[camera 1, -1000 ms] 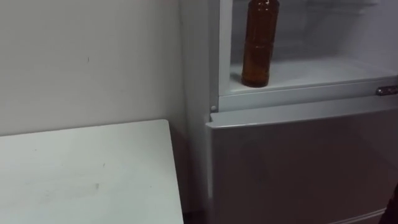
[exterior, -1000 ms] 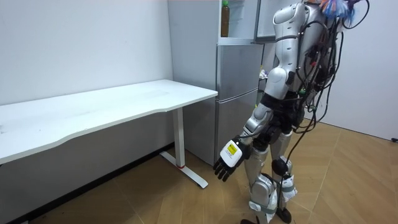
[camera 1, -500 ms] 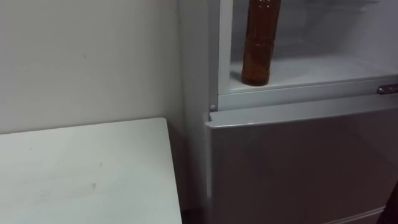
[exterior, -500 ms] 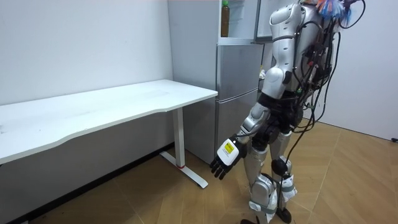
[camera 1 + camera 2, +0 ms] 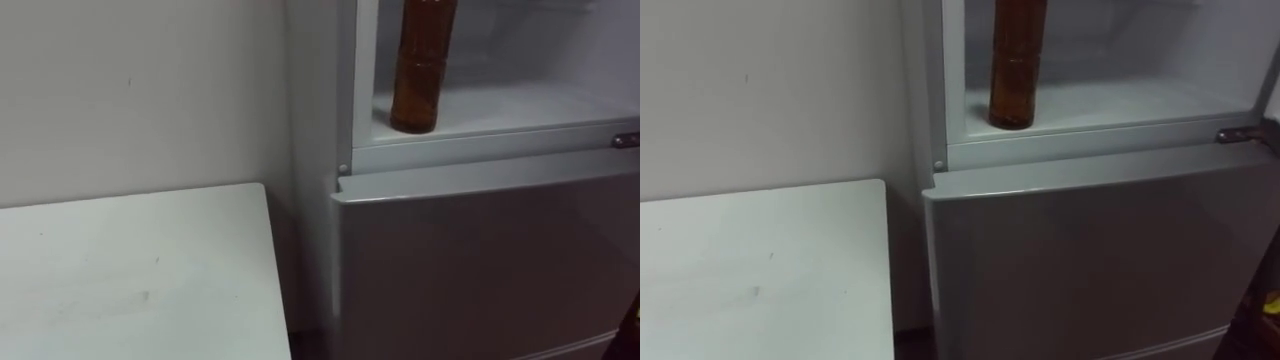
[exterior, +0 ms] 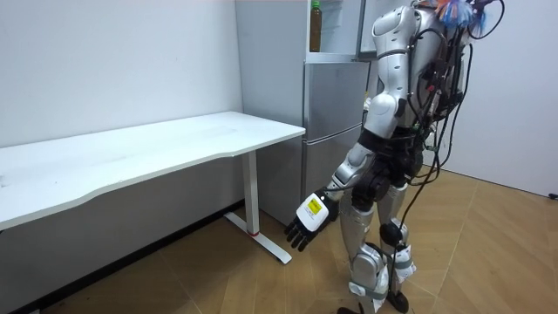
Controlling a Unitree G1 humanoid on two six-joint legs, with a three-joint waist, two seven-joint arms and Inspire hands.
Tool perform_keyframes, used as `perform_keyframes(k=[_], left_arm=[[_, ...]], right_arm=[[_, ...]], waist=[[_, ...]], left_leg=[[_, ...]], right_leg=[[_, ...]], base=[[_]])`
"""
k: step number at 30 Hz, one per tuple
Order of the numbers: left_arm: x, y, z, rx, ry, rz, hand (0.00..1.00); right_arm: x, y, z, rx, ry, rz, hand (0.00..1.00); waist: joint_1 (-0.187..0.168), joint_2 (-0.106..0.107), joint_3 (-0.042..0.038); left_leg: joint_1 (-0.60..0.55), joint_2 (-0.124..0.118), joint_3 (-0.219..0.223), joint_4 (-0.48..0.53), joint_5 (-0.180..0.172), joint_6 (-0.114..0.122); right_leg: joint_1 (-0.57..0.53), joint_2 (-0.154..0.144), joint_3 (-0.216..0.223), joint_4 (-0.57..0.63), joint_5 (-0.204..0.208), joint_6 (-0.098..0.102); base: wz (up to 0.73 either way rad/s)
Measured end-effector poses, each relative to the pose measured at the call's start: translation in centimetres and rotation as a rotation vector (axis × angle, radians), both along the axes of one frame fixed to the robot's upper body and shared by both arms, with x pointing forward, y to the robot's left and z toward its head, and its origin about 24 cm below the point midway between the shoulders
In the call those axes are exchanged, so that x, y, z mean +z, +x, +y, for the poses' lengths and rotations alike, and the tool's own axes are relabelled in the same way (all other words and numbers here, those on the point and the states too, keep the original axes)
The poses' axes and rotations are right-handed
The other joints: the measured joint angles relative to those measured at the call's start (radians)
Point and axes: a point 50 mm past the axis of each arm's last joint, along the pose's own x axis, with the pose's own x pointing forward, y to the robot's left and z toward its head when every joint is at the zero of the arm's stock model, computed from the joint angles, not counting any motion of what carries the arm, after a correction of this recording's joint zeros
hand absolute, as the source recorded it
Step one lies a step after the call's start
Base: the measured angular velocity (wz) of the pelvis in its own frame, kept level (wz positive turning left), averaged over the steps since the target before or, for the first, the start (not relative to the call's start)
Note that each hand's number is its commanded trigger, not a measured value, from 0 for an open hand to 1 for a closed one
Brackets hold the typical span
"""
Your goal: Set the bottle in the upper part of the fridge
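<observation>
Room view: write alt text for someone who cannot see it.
The humanoid robot stands facing a tall silver fridge, where a slim brown plastic bottle stands upright in the open upper compartment. Its left hand hangs low with fingers relaxed, holding nothing, near the end of a long white table.

Silver-grey shells on torso, arms and legs; black joints and actuators at waist and hips. Thick bundle of black cables hangs down the back from the shoulders, red and blue bits at the top. left hand (image 6: 305, 225): black fingers, white tag with a yellow mark on its back. Lower legs pale grey, rounded.
</observation>
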Motion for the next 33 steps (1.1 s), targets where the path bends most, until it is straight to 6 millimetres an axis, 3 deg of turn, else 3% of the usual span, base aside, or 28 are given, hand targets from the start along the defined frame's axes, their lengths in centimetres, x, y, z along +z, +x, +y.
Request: perform_keyframes(k=[9, 19, 26, 29, 33], left_arm=[[0.6, -0.3, 0.9, -0.015, 0.035, -0.008, 0.00], [0.6, -0.8, 1.0, -0.022, 0.039, 0.022, 0.00], [0.5, -1.1, 0.9, -0.017, 0.030, 0.046, 0.00], [0.4, -1.3, 0.9, -0.019, 0.015, 0.055, 0.00], [0.5, -1.4, 1.1, -0.008, 0.020, 0.053, 0.00]], right_arm=[[5.0, 1.0, -3.1, -0.099, -0.171, -0.091, 0.00], [8.7, 2.3, -3.5, -0.104, -0.287, -0.194, 0.00], [10.2, 4.1, -3.3, -0.104, -0.323, -0.248, 0.00], [11.6, 4.5, -3.5, -0.121, -0.361, -0.280, 0.00], [14.9, 4.9, -3.2, -0.141, -0.499, -0.328, 0.00]], waist=[[-0.003, -0.046, -0.0006], [-0.008, -0.044, -0.0011], [-0.019, -0.044, -0.0017], [-0.021, -0.046, -0.0027], [-0.019, -0.054, -0.0049]], left_leg=[[-0.002, -0.002, -0.010, 0.000, 0.000, 0.000], [-0.002, -0.002, -0.010, -0.002, 0.000, 0.000], [-0.011, -0.002, -0.012, -0.002, 0.000, 0.000], [-0.009, -0.004, -0.015, -0.001, 0.000, 0.000], [-0.017, -0.004, -0.017, 0.001, 0.000, 0.000]], right_leg=[[0.002, -0.001, -0.006, -0.002, -0.002, 0.000], [0.002, 0.000, -0.005, 0.000, -0.002, 0.000], [-0.001, -0.001, -0.010, 0.001, -0.003, 0.001], [-0.002, -0.001, -0.012, 0.004, -0.003, 0.001], [-0.008, -0.001, -0.011, 0.002, -0.003, 0.001]], base=[[0.02], [0.00], [0.02], [0.01], [0.00]])
